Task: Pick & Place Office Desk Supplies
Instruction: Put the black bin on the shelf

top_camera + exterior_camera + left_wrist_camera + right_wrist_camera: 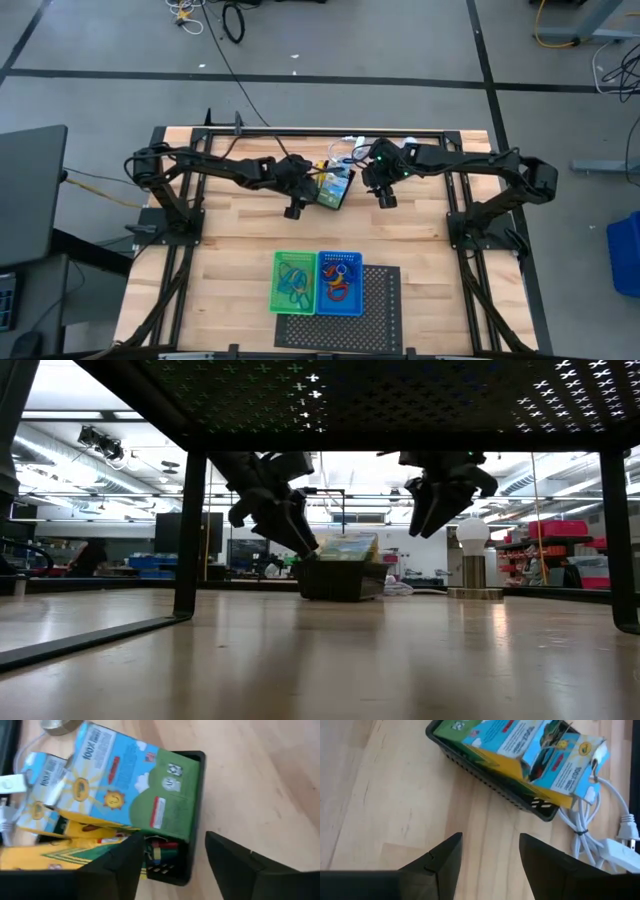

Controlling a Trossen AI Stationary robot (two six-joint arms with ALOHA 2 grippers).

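Crayon boxes of light blue, green and yellow cardboard point(125, 790) lie piled in a small black plastic tray point(333, 190) at the far middle of the wooden tabletop point(240, 250), easily crushed and best pinched across a narrow edge, between the left end effector point(172, 865) and right end effector point(490, 865), both with fingers apart and empty.
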